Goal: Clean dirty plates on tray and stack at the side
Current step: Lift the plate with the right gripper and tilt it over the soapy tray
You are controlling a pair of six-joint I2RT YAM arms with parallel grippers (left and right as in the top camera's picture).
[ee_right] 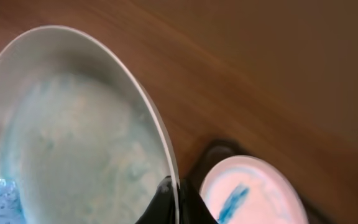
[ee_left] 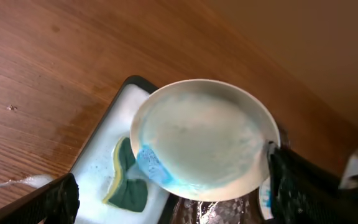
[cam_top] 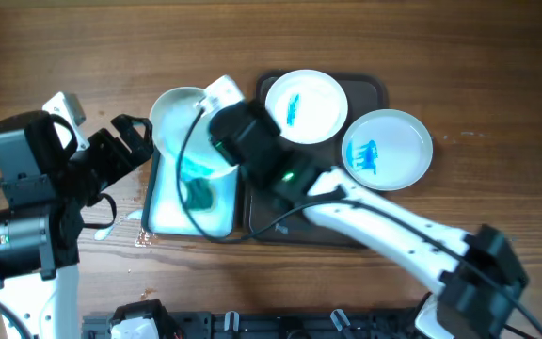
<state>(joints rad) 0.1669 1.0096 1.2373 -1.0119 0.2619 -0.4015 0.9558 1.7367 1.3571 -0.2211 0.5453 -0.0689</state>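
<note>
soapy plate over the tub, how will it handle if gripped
Likely slippery: the plate looks wet and soapy, with blue residue. Probably stiff and breakable, looking like glazed ceramic. Pinched at the rim by the right fingers, it may pivot.

- No text, label, brand, number or sign can be read in any of the views.
</note>
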